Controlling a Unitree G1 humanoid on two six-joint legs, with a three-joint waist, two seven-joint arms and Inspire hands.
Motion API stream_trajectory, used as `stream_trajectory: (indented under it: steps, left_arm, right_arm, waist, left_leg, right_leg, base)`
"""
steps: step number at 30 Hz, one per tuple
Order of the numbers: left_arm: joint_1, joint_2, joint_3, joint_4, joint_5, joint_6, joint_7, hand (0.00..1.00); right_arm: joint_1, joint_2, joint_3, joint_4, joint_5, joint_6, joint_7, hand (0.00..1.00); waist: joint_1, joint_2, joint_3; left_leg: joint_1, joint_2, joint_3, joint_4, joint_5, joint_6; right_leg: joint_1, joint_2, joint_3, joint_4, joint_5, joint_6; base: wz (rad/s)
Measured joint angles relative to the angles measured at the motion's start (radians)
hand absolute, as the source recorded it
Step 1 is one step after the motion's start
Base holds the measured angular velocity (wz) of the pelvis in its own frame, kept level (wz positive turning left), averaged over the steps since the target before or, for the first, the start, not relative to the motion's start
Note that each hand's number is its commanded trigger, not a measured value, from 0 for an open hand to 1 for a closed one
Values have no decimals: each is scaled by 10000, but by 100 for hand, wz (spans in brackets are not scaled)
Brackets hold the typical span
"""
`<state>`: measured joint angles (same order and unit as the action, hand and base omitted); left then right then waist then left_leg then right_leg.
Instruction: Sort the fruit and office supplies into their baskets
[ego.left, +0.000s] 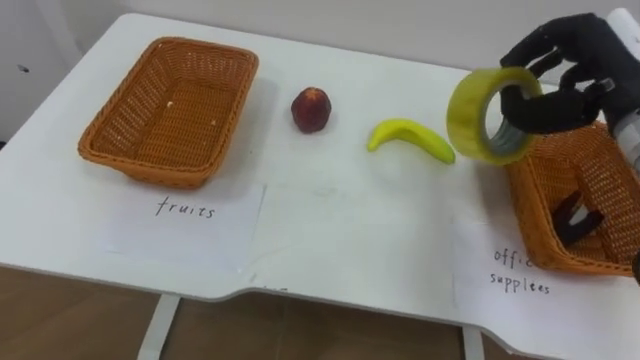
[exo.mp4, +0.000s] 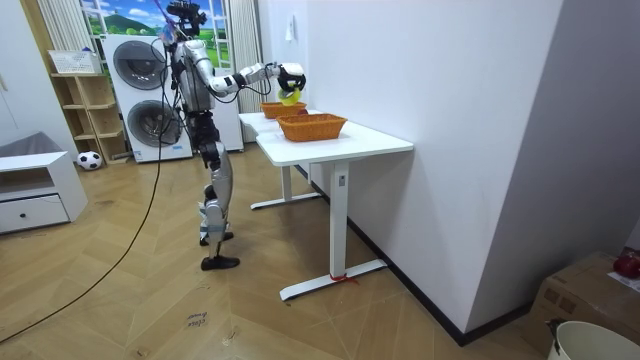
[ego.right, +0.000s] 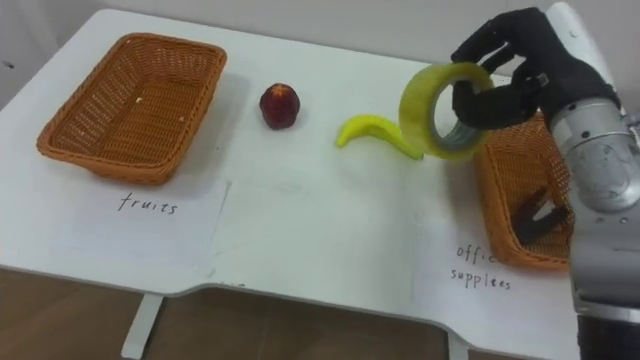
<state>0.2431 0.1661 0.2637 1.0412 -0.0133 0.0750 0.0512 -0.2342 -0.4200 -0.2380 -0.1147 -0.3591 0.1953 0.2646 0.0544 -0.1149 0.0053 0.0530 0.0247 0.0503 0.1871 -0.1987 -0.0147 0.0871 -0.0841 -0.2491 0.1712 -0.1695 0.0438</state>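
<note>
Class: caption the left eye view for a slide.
Right hand holds tape roll by office-supplies basket; red fruit, banana lie on table.

A yellowish roll of tape (ego.left: 465, 118) hangs upright in the right robot hand (ego.left: 575, 70), over the left rim of the office basket (ego.left: 540, 215), which holds a small black item (ego.left: 575, 220). A banana (ego.left: 410, 138) and a red apple (ego.left: 311, 109) lie on the bench (ego.left: 340, 230) beside the empty fruit basket (ego.left: 165, 105).
</note>
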Motion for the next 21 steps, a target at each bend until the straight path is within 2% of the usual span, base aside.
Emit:
stream_trajectory:
  steps: [7,13,18,21]
  left_arm:
    - [255,14,114,-1,-544,-4,-210,0]
    - [552,31,124,-58,-540,69,-197,0]
    - [482,42,126,-113,-548,55,-117,0]
    - [448,39,300,-92,-567,46,-115,0]
  right_arm:
    - [288,-309,-255,740,201,-7,-716,100]
    - [303,-336,-311,1527,180,-2,-1135,100]
    - [294,-462,-362,2298,415,-48,-1517,100]
    - [293,-507,-700,2820,576,-101,-1677,100]
  waist:
    - [-83,-63,-36]
    - [-306,-97,-57]
    - [-456,-90,-60]
    - [-529,-90,-61]
  left_leg:
    - [111,8,37,-145,-1,2]
    - [99,6,49,-203,-1,2]
    - [68,6,41,-224,-1,2]
    - [64,2,52,-219,0,4]
  right_leg:
    - [5,7,-18,20,0,0]
    - [-52,8,-24,10,0,0]
    - [-77,10,-22,2,0,1]
    - [-78,5,-13,1,-1,1]
  base:
    - [-2]
    - [-1]
    - [1]
    - [1]
